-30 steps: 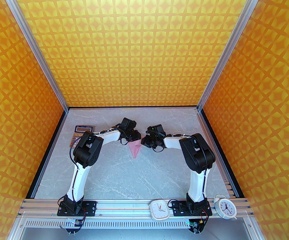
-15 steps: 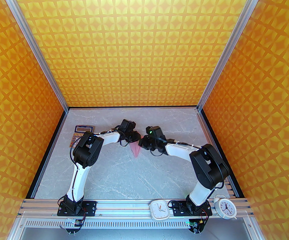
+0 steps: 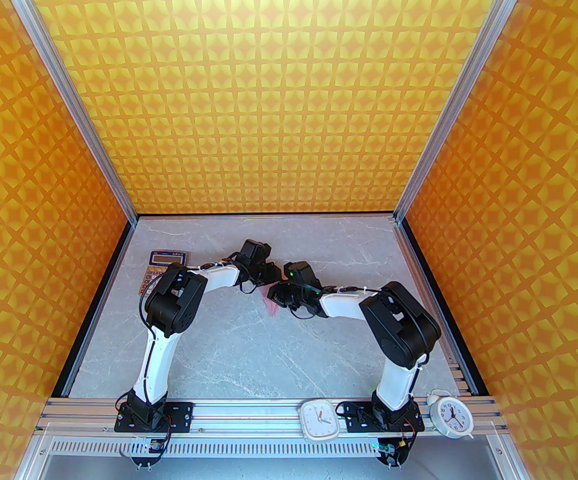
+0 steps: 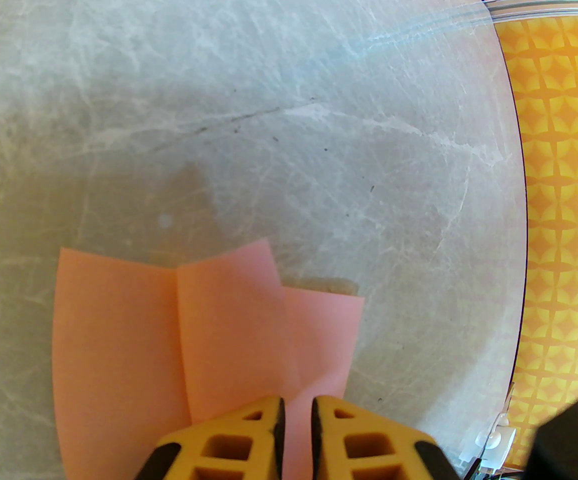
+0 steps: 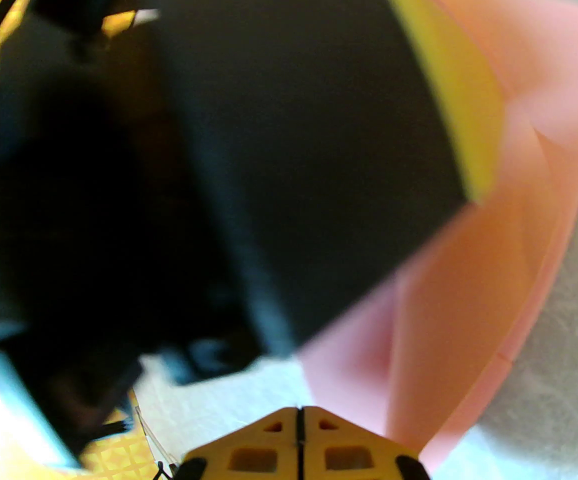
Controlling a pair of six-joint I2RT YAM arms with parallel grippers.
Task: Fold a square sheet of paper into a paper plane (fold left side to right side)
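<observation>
Left gripper (image 4: 296,409): yellow fingers (image 4: 229,443) nearly together, pinching a creased ridge of the partly folded pale-pink paper plane (image 4: 119,328). The flaps spread beyond the fingertips, raised off the marble table (image 4: 269,68), with a shadow beneath.
Right gripper (image 5: 299,413): fingers pressed flat together, tips touching, the paper just beside it.
Top view: both grippers meet mid-table over the plane. Calculator (image 3: 166,258) at far left, well apart.

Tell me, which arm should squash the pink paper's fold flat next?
Probably right. The right pincer is shut and empty, close to the paper, while the left pincer is busy pinching the paper.
</observation>
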